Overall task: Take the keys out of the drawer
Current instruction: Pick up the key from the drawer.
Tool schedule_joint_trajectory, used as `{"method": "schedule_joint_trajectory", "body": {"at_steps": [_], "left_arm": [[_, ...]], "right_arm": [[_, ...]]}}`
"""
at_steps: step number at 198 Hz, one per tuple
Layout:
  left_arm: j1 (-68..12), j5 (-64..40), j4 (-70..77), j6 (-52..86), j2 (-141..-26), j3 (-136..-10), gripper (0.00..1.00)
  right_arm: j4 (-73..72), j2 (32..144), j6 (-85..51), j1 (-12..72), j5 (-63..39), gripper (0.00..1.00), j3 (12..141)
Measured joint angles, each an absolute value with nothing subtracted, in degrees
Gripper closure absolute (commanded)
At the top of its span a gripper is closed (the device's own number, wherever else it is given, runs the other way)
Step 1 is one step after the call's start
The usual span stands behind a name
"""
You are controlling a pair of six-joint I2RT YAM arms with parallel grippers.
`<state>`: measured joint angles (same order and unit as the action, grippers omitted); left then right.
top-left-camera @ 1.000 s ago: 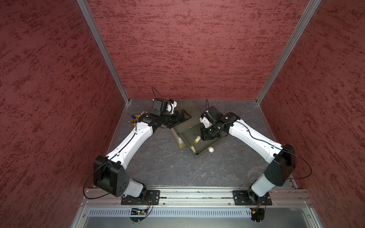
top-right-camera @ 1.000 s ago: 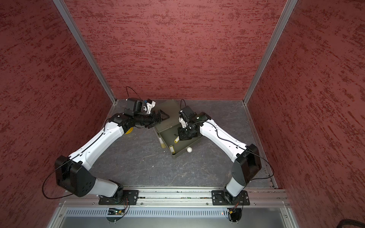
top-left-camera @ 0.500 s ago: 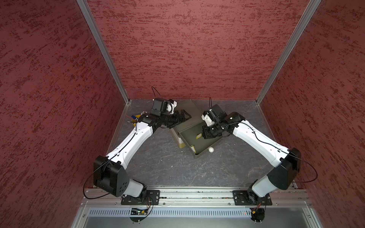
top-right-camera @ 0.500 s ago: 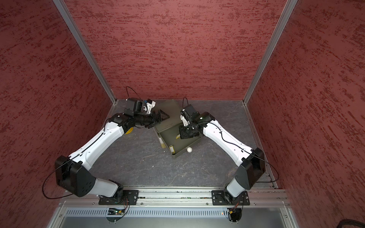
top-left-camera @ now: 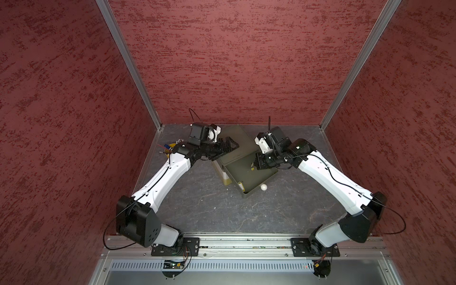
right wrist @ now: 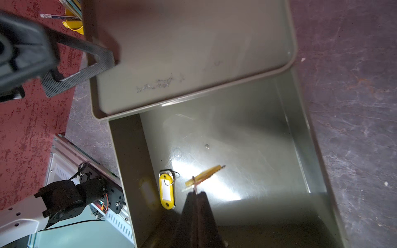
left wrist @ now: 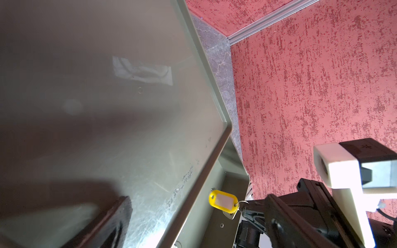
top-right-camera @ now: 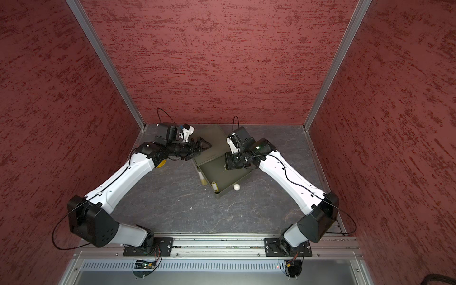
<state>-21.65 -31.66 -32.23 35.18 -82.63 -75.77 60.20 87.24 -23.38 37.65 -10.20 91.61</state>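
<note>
R claw (right wrist: pixel 194 192) w/ yellow key (right wrist: pixel 204 176)

a yellow holder (top-right-camera: pixel 161 163) with pencils (right wrist: pixel 58 15) sits on the grey marbled tabletop (top-left-camera: pixel 209 212) at about 10 o'clock, near the corner of the red textured walls (top-left-camera: pixel 234 61). an aluminium rail (top-left-camera: pixel 246 243) runs along the table's 6 o'clock edge, with a slotted grey duct (top-left-camera: pixel 246 266) just beyond it.

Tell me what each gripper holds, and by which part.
Right gripper pinches a yellow-tagged key at its ring end, tag sticking out free. Left gripper holds nothing, jaws open over the cabinet top.
</note>
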Motion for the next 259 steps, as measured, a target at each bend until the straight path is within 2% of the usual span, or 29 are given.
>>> {"method": "schedule_joint_trajectory", "body": {"at_steps": [259], "left_arm": [[-21.82, -32.75, -32.58, 33.71, -79.4, -76.01, 0.0]], "right_arm": [[60.8, 82.08, -28.1, 35.62, -7.16, 1.0, 101.08]]}}
